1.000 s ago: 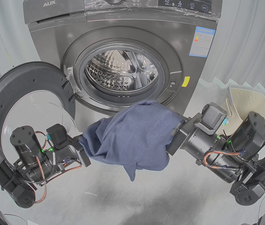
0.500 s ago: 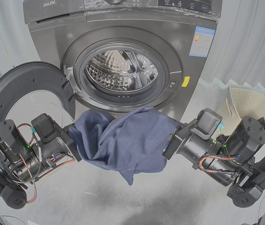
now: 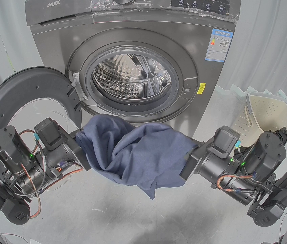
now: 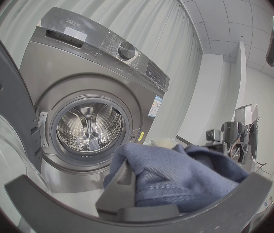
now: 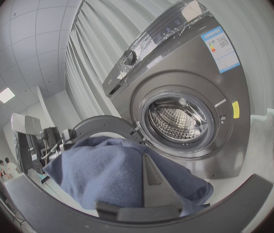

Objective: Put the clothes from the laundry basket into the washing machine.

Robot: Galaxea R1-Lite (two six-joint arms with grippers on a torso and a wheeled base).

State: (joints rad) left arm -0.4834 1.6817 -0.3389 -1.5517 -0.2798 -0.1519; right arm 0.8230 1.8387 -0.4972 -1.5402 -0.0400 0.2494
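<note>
While left gripper (image 4: 133,191) and right gripper (image 5: 151,185) clench the blue garment (image 3: 140,153) slung below the port rim (image 3: 133,112) of the washing machine (image 3: 62,41), loading looks midway; next, lift it into the drum (image 3: 131,73).

Bright, even light — glinting drum (image 3: 130,73), fisheye edges

Black cylindrical arm joints (image 3: 265,153), orange braided cables (image 3: 233,176), green status lights (image 3: 31,155), teal connectors (image 3: 239,143)
</note>
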